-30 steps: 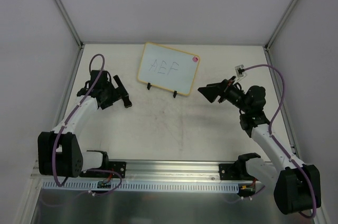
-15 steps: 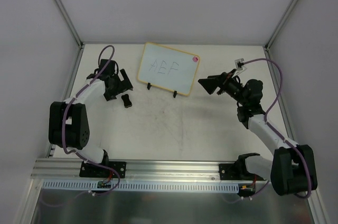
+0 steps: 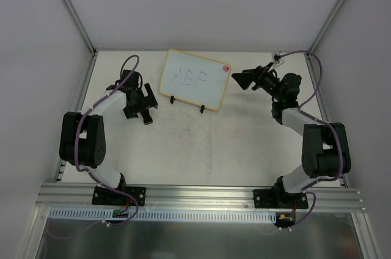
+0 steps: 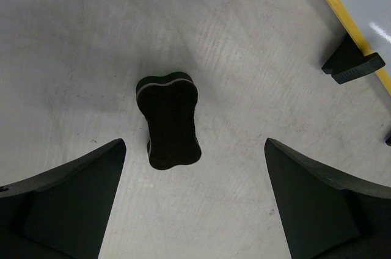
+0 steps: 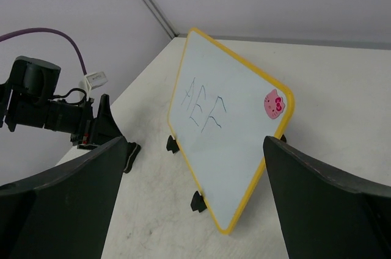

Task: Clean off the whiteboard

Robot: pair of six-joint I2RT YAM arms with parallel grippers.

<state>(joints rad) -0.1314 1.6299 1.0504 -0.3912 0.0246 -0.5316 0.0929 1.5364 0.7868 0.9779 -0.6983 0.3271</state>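
at the far middle of the tabletop stands the whiteboard, propped upright on its long edge and turned a little askew. it looks light and stiff, a thin panel in a rounded yellowish frame. a wiping push would probably slide it or tip it backward. the frame edge at the right end looks like the safest place to steady it, away from the glossy face, which is likely slippery.

the right end effector hovers just beside that right end with its fingers spread wide and nothing between them. the left end effector hangs above the tabletop left of the board, also spread wide and empty.

directly under the left fingers lies a small black eraser, bone-shaped with a pinched waist. it is likely light and somewhat soft, and the waist is the natural place to pinch it. no other thing sits between the fingers and the eraser.

the board's two black feet are small, so the stance looks unsteady. the left foot is near the eraser and could be bumped on the way up. a pink sticker marks the upper right corner. faint letters sit left of the middle, not yet wiped.
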